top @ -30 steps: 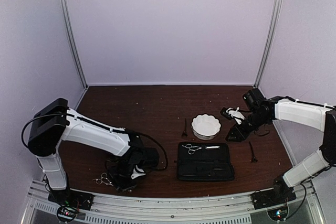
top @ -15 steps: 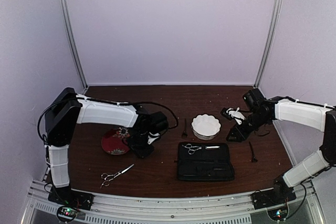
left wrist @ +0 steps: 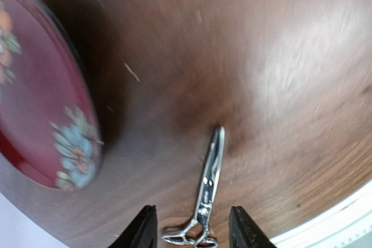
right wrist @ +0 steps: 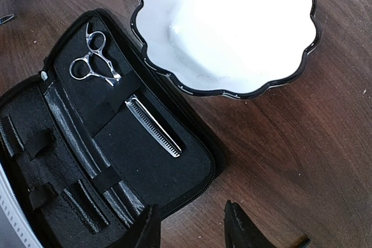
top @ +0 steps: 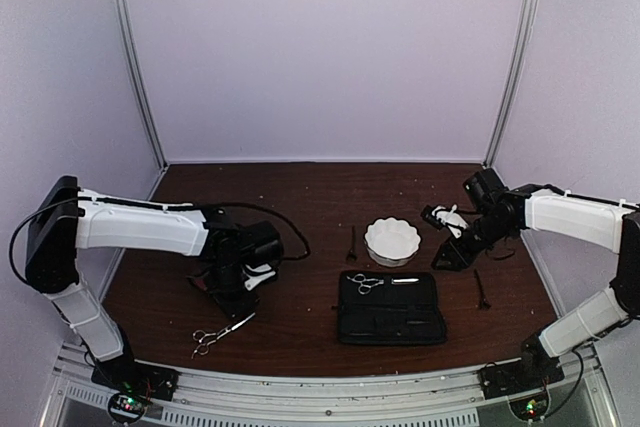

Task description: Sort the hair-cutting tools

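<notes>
Big brown table (top: pixel 300 197), and mid-table the black zip case (top: pixel 391 308) lies open, the white scalloped bowl (top: pixel 392 240) just behind it and the red flowered plate (left wrist: pixel 35 114) out left under the left arm. The left gripper (left wrist: pixel 193 210) hovers there, fingers well apart and empty, with the loose scissors (top: pixel 222 332) flat on the wood near the front edge. The right gripper (right wrist: pixel 192 219) hangs parted and empty over case and bowl. The second scissors (right wrist: pixel 95 62) sit strapped inside the case, one black clip stick (top: pixel 352 243) lies just left of the bowl, and the other clip stick (top: pixel 482 289) lies right of the case.
</notes>
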Controlling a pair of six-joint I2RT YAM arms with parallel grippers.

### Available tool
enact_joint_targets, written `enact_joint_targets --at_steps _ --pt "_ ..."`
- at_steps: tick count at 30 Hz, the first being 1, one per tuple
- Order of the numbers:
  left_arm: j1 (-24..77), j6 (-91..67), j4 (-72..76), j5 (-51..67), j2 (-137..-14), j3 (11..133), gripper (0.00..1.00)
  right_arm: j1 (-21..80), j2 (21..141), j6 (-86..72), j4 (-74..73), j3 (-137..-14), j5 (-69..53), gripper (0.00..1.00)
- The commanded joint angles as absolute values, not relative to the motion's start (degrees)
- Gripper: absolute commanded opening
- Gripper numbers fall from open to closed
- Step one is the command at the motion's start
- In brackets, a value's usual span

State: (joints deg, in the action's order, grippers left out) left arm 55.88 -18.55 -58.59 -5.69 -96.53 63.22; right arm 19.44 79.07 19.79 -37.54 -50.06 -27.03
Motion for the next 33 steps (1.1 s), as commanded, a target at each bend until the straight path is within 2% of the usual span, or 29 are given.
enact_joint_targets --at_steps 1,7,12,20,24,33 --pt "55.9 -18.4 -56.0 0.0 -95.6 58.4 0.46 19.0 79.4 20.5 -37.7 -50.8 -28.0 0.38" --pt "55.9 -19.8 -55.5 -0.5 -97.4 57.4 0.5 19.0 78.7 20.6 -37.9 -50.6 -28.0 0.38" --pt "55.9 -22.3 -56.8 -1.1 -100.3 57.2 0.45 19.0 78.5 20.5 -37.9 -50.6 -28.1 0.38" --pt "55.9 -27.1 -56.2 -0.5 -103.6 60.4 0.22 19.0 78.2 20.4 -37.9 -50.5 -28.4 0.38" --pt "55.9 -28.8 -54.8 -0.1 -106.6 66.5 0.2 19.0 78.1 20.4 -38.1 -50.6 -28.7 0.38" --pt "52.1 -29.8 -51.8 5.2 -118.7 83.0 0.08 19.0 76.5 20.4 -38.5 -50.1 -28.8 0.38"
